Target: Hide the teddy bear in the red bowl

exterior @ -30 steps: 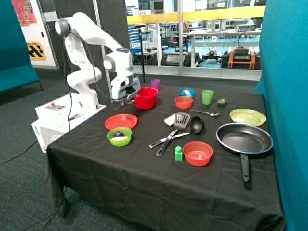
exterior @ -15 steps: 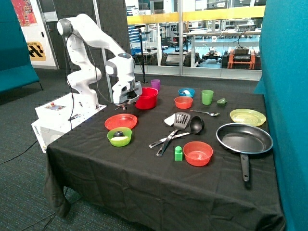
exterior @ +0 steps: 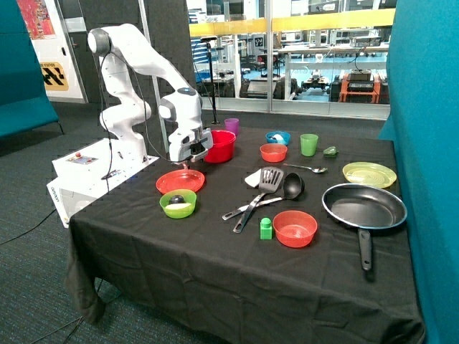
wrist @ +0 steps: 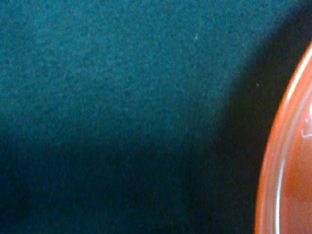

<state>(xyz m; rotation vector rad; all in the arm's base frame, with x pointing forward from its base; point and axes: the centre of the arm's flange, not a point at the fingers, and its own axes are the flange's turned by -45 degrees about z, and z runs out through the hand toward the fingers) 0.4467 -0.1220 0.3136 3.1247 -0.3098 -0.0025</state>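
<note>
Right now your gripper (exterior: 188, 159) hangs low beside the red bowl (exterior: 219, 145), above the flat red plate (exterior: 180, 180); its grip state can't be told

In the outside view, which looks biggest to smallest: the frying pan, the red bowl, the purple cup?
1. Frying pan, though it is nearest the camera.
2. Red bowl.
3. Purple cup.

Black cloth-covered table (exterior: 215, 287). Flat red plate (exterior: 180, 180) beside green bowl (exterior: 178, 203) w/ something dark and white inside, maybe food. Spatula (exterior: 264, 188) & ladle (exterior: 287, 188) mid-table, orange-red bowl (exterior: 295, 228) w/ green block (exterior: 266, 228) just beside it. Frying pan (exterior: 364, 208) near yellow plate (exterior: 369, 174). Green cup (exterior: 309, 144), purple cup (exterior: 232, 126) at far side.
</note>
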